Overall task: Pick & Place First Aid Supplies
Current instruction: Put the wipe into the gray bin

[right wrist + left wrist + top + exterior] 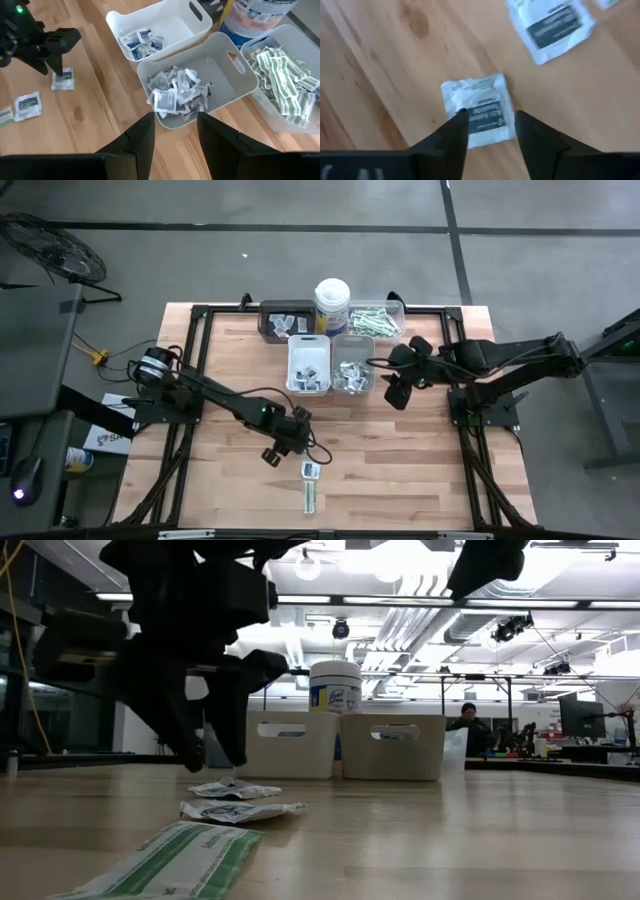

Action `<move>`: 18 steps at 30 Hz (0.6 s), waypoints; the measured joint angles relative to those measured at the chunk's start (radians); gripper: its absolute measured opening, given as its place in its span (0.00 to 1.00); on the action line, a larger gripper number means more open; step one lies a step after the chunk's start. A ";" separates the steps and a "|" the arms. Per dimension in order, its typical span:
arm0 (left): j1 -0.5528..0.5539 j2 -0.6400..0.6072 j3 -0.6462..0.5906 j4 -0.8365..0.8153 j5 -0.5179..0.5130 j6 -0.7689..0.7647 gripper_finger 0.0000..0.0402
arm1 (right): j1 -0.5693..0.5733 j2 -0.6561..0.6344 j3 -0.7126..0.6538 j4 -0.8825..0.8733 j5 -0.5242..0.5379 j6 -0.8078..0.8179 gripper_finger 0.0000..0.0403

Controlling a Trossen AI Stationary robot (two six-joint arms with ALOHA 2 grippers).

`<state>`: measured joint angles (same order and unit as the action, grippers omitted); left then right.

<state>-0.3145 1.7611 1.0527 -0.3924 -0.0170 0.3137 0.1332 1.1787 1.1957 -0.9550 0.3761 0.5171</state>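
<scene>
White tray [200,22] upper centre holds sachets [141,39]; grey tray [240,75] sachets; clear tray [272,117] right, green strips [280,75]. Left gripper [490,131] fingers apart over sachet [480,107]; right gripper [175,131] fingers apart, empty.

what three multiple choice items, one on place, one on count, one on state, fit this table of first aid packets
1. Where does the left gripper hang?
A. inside a white bin
B. over a small white square sachet with a dark label on the bare wooden table
C. at the tall white round canister

2. How many loose packets lie on the bare wood near the table's front edge?
A. three
B. none
C. ten

3. How do the left gripper's jaws stand?
A. clamped on the canister
B. apart, one on each side of the sachet
C. shut flat together

Key: 1 B, the left wrist view shows the sachet on wood between the fingertips. 2 A, the right wrist view shows that sachet, a second white sachet and a green-and-white strip. 3 B, a gap shows between the two dark fingers.
</scene>
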 joint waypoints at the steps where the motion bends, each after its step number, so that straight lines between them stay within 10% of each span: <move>1: 0.000 0.000 0.001 0.000 0.010 0.003 0.41 | 0.001 0.001 0.000 -0.002 0.000 0.000 0.35; 18: 0.000 0.082 0.003 0.016 -0.034 0.048 0.57 | 0.004 0.001 0.000 -0.007 -0.003 0.011 0.35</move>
<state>-0.3145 1.8427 1.0561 -0.3767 -0.0509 0.3622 0.1368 1.1797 1.1957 -0.9623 0.3728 0.5283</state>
